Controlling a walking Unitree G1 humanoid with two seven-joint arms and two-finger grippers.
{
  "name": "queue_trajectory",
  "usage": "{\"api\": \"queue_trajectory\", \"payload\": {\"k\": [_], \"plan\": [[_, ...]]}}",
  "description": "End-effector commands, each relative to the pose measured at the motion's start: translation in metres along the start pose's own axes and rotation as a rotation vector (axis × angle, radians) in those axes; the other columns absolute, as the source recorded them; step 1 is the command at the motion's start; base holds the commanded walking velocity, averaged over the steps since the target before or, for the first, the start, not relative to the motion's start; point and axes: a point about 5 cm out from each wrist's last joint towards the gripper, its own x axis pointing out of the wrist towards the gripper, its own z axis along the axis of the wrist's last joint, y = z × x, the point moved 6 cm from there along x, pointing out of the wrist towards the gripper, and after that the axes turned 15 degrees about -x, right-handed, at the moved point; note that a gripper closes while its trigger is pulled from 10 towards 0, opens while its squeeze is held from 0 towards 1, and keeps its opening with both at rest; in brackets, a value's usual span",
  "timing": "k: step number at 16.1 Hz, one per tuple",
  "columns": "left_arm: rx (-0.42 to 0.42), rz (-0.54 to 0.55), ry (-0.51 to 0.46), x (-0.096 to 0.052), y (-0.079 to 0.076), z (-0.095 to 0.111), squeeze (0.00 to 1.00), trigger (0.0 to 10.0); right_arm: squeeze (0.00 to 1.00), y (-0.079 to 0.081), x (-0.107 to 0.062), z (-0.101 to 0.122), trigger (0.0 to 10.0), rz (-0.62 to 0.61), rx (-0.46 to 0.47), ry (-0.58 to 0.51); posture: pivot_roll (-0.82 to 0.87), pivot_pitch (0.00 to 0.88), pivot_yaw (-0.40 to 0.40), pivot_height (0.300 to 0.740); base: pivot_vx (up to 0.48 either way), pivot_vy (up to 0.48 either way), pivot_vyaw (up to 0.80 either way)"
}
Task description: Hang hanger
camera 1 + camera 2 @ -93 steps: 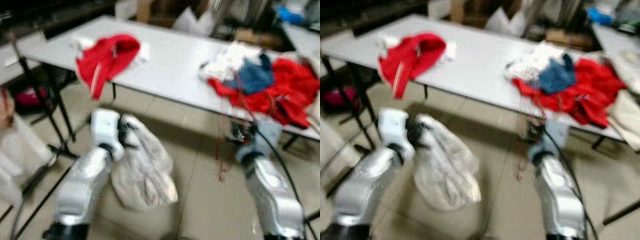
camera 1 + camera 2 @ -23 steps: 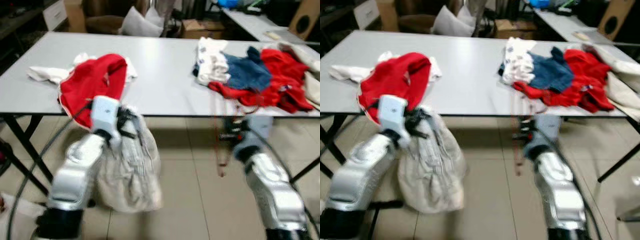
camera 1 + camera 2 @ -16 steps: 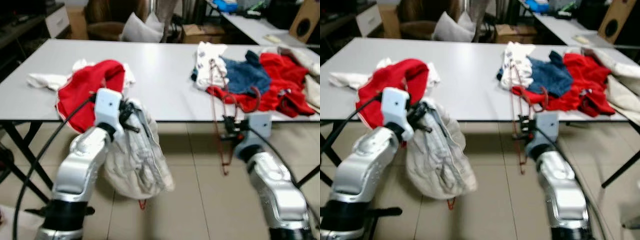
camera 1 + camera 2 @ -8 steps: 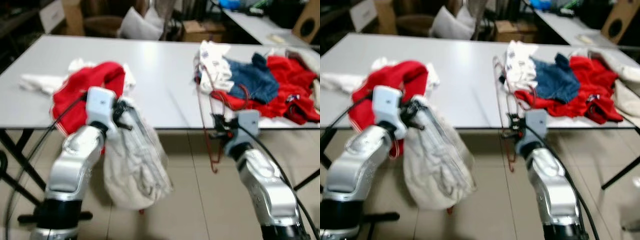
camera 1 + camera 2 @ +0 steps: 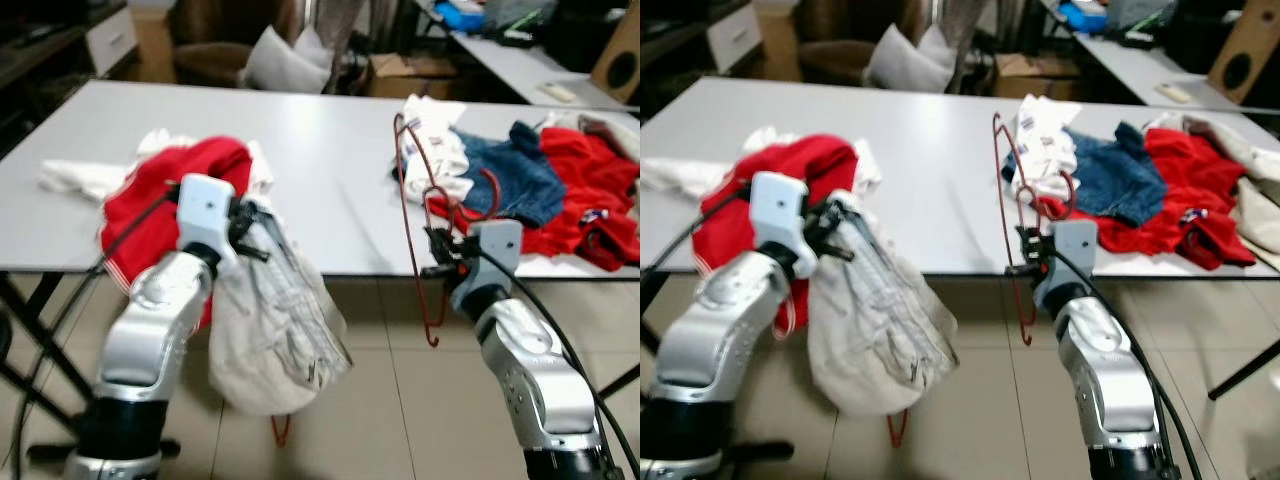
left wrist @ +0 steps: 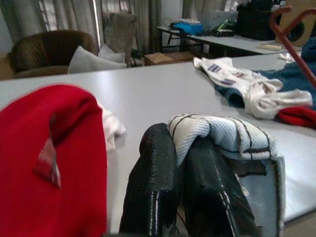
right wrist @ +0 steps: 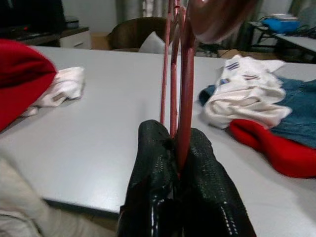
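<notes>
While the left gripper (image 5: 243, 215) stays clenched on the pale garment (image 5: 275, 325) at the grey table's (image 5: 320, 160) near edge, the right gripper (image 5: 440, 262) pinches the red hanger (image 5: 408, 200), long axis upright, beside it.

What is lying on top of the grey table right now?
On the table lie a red garment over white cloth on the robot's left, and a pile on its right: white top, blue jeans, red clothes. Whatever lies beneath the piles is covered.

Head stereo pair looking down at table (image 5: 330, 200), wrist cameras skimming tabletop
</notes>
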Motion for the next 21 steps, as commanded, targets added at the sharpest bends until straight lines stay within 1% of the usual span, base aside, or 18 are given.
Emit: {"api": "queue_trajectory", "payload": {"k": [1, 4, 5, 6, 8, 9, 10, 11, 12, 13, 14, 15, 16, 17, 18, 19, 20, 21], "plan": [[0.011, -0.046, -0.066, 0.002, -0.015, 0.017, 0.00, 10.0, 0.00, -0.013, -0.003, 0.000, 10.0, -0.034, -0.013, 0.001, -0.07, 0.000, -0.035, 0.740, 0.349, 0.000, 0.00], [0.012, -0.048, -0.066, 0.002, -0.017, 0.016, 0.00, 10.0, 0.00, -0.016, -0.006, 0.000, 10.0, -0.040, -0.006, 0.000, -0.08, 0.000, -0.043, 0.740, 0.351, 0.000, 0.00], [0.012, -0.046, -0.068, 0.002, -0.017, 0.017, 0.00, 10.0, 0.00, -0.017, -0.007, 0.003, 10.0, -0.029, -0.007, -0.014, -0.08, 0.000, -0.045, 0.740, 0.349, 0.000, 0.00], [0.012, -0.046, -0.069, 0.003, -0.016, 0.017, 0.00, 10.0, 0.00, -0.016, -0.007, 0.007, 10.0, 0.008, -0.026, -0.028, -0.08, 0.000, -0.044, 0.740, 0.352, 0.000, 0.00], [0.029, -0.074, -0.077, 0.008, -0.020, 0.022, 0.00, 10.0, 0.00, -0.014, -0.011, 0.015, 10.0, 0.117, -0.105, -0.043, -0.09, 0.000, -0.033, 0.740, 0.351, 0.000, 0.00], [0.038, -0.089, -0.083, 0.012, -0.021, 0.026, 0.00, 10.0, 0.00, -0.013, -0.016, 0.019, 10.0, 0.178, -0.130, -0.051, -0.09, 0.000, -0.031, 0.740, 0.352, 0.000, 0.00], [0.050, -0.108, -0.091, 0.017, -0.023, 0.031, 0.00, 10.0, 0.00, -0.012, -0.024, 0.023, 10.0, 0.262, -0.174, -0.057, -0.10, 0.000, -0.024, 0.740, 0.349, 0.000, 0.00], [0.052, -0.125, -0.109, 0.024, -0.024, 0.041, 0.00, 10.0, 0.00, -0.009, -0.036, 0.025, 10.0, 0.373, -0.222, -0.051, -0.10, 0.000, -0.023, 0.740, 0.356, 0.000, 0.00], [0.063, -0.139, -0.122, 0.029, -0.024, 0.048, 0.00, 10.0, 0.00, -0.009, -0.045, 0.027, 10.0, 0.440, -0.264, -0.053, -0.11, 0.000, -0.021, 0.740, 0.352, 0.000, 0.00], [0.069, -0.145, -0.133, 0.033, -0.024, 0.054, 0.00, 10.0, 0.00, -0.010, -0.049, 0.028, 10.0, 0.474, -0.287, -0.049, -0.11, 0.000, -0.019, 0.740, 0.352, 0.000, 0.00], [0.093, -0.155, -0.153, 0.041, -0.024, 0.065, 0.00, 10.0, 0.00, -0.012, -0.057, 0.030, 10.0, 0.535, -0.330, -0.036, -0.10, 0.000, -0.022, 0.740, 0.352, 0.000, 0.00], [0.119, -0.160, -0.176, 0.050, -0.024, 0.079, 0.00, 10.0, 0.00, -0.016, -0.065, 0.035, 10.0, 0.591, -0.347, -0.031, -0.10, 0.000, -0.024, 0.740, 0.352, 0.000, 0.00], [0.157, -0.164, -0.198, 0.062, -0.024, 0.097, 0.00, 10.0, 0.00, -0.020, -0.076, 0.043, 10.0, 0.660, -0.356, -0.030, -0.10, 0.000, -0.025, 0.740, 0.352, 0.000, 0.00], [0.175, -0.163, -0.211, 0.067, -0.023, 0.107, 0.00, 10.0, 0.00, -0.021, -0.081, 0.045, 10.0, 0.691, -0.365, -0.022, -0.10, 0.000, -0.023, 0.740, 0.349, 0.000, 0.00], [0.206, -0.151, -0.211, 0.077, -0.019, 0.122, 0.00, 10.0, 0.00, -0.028, -0.090, 0.045, 10.0, 0.730, -0.420, 0.019, -0.11, 0.000, -0.015, 0.740, 0.352, 0.000, 0.00], [0.222, -0.135, -0.196, 0.081, -0.015, 0.124, 0.00, 10.0, 0.00, -0.030, -0.092, 0.047, 10.0, 0.740, -0.429, 0.027, -0.11, 0.000, -0.015, 0.740, 0.352, 0.000, 0.00], [0.282, -0.113, -0.179, 0.085, -0.011, 0.128, 0.00, 10.0, 0.00, -0.032, -0.098, 0.050, 10.0, 0.758, -0.432, 0.030, -0.10, 0.000, -0.011, 0.740, 0.352, 0.000, 0.00], [0.320, -0.099, -0.175, 0.089, -0.009, 0.134, 0.00, 10.0, 0.00, -0.032, -0.105, 0.055, 10.0, 0.784, -0.428, 0.028, -0.10, 0.000, -0.011, 0.740, 0.356, 0.000, 0.00]]}}
